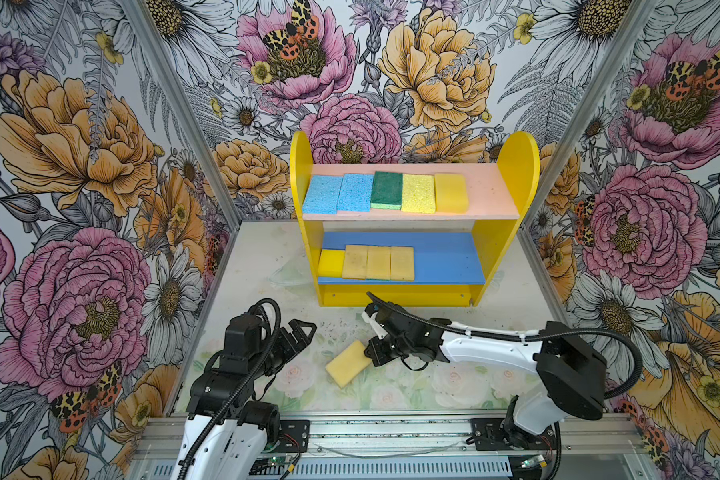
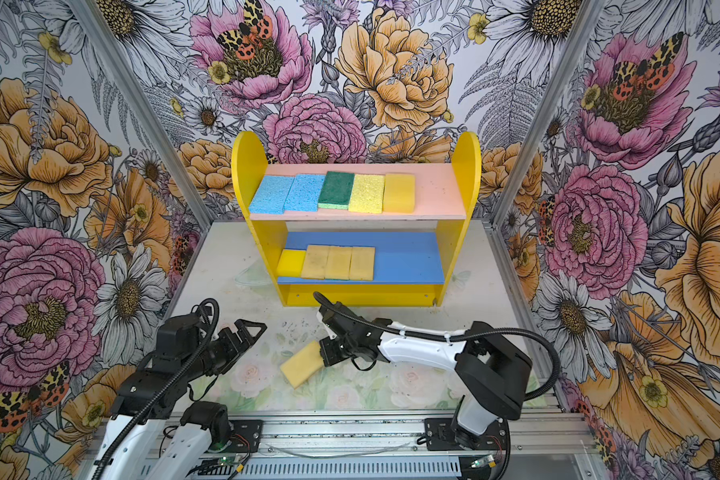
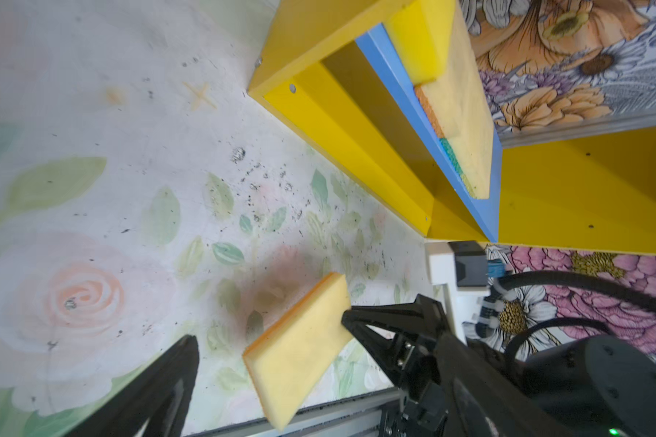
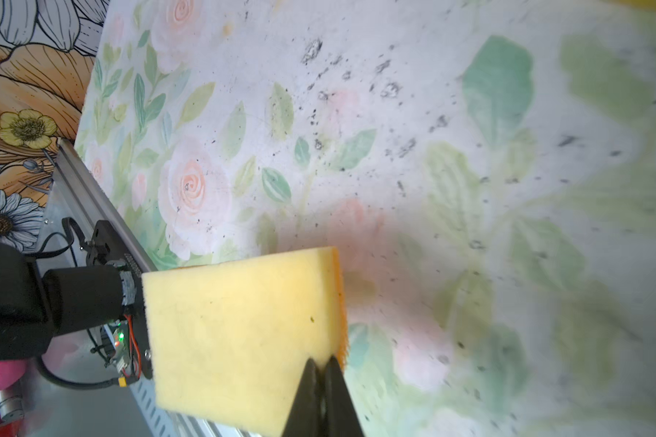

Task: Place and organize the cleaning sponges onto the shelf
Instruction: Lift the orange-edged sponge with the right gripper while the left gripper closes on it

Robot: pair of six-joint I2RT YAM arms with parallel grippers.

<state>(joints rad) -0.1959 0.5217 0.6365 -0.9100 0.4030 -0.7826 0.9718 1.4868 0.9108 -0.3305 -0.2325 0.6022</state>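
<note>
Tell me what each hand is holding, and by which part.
The right hand is shut on the tan-yellow sponge, pinching its edge near one corner. The left hand is open and holds nothing.

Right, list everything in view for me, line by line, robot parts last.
floral-print table: one, pale, under everything
two-tier wooden shelf: one, yellow sides, at its back
flowered wallpaper: pink, orange, surrounding walls
light blue porous sponges: two, light blue, pink upper board, left end
dark green scouring sponge: one, dark green, right of them
pale yellow porous sponge: one, pale yellow, next right
tan-yellow foam sponges: four, tan-yellow; one ends the upper row, three side by side on the blue lower board
small bright yellow sponge: one, bright yellow, lower board's left end
orange-backed tan-yellow sponge: one, tan-yellow, in the right gripper, before the shelf
left gripper: black, open, empty
right gripper: black, shut on the orange-backed sponge
</note>
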